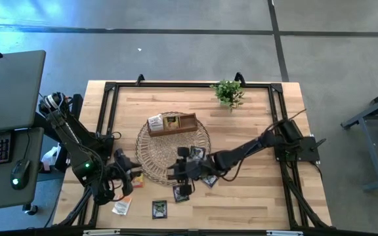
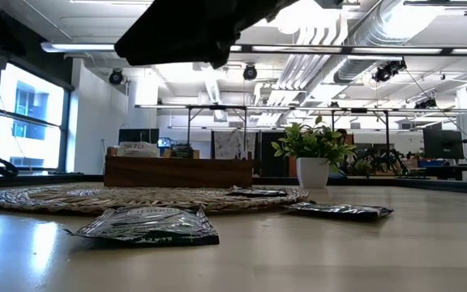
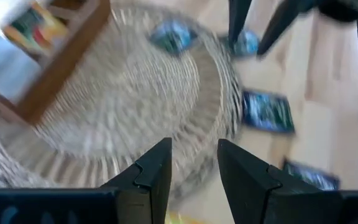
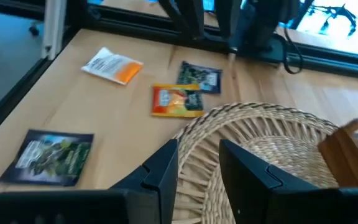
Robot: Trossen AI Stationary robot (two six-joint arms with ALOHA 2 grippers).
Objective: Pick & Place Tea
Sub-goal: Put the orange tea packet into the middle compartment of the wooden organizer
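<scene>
The wooden table [image 1: 254,196] carries every item in the work area. At its centre lies the round woven mat [image 1: 151,152], and on the far part of the mat stands the brown wooden divided tray [image 1: 182,124], which already holds a white-and-orange packet [image 1: 155,122] at one end. A small green potted plant [image 1: 228,93] stands near the far edge, well apart from the working zone.

The tea consists of small flat square packets. Those visible lie loose at the near edge of the mat and on the bare wood beside it: a dark packet [image 1: 159,209] near the front edge, a white-and-orange packet [image 1: 121,207] beside it, an orange packet [image 4: 176,101] and a further dark packet [image 4: 50,157] in the right wrist view.

The right gripper [image 4: 199,167] hangs over the near rim of the mat with its fingers parted and nothing between them. The left gripper [image 3: 194,168] is at the mat's left rim, fingers likewise apart and empty.

Handling judgement: each packet is probably very light, thin and pliable, with a smooth foil or paper skin that may slip. Because a packet lies flat, the recommended hold is across one edge or corner, fingers brought low to the surface.

Obstructions: the raised mat rim may catch a descending finger, the two grippers work near each other, and the tray walls limit the approach for placement.
</scene>
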